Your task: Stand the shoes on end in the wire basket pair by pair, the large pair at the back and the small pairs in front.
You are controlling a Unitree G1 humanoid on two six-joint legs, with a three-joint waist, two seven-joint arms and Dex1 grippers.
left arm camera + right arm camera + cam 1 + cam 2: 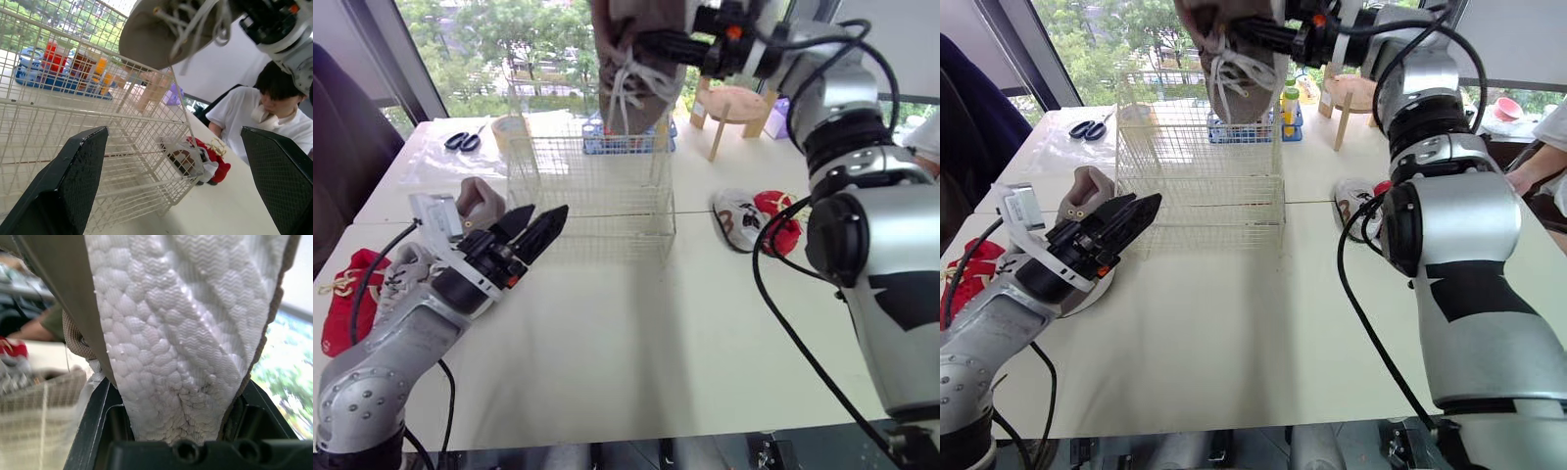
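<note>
The big brown shoe point(631, 69) is up in the air, right over the open top of the wire basket point(587, 191). The right end effector point(651, 44) holds it tight, with one finger on each side and the bumpy white sole facing the wrist. The white laces hang down toward the basket.

The basket stands on the white tabletop point(636, 343). Just left of the basket lies the other brown shoe point(480, 201). The left end effector point(533, 227) hangs close to that shoe, well above the tabletop. Its two black fingers are spread wide and hold nothing. Its tips point at the basket.

Further left of the basket are a grey and white shoe point(406, 269) and a red shoe point(347, 294). To the right of the basket lies a small red and white pair point(754, 220).

Behind the basket there is a blue tray with bottles point(1249, 127), and near it a little wooden stool point(734, 108). Scissors point(462, 141) lie back and to the left of the basket. A person in a white shirt point(274, 107) sits off to the basket's right.
</note>
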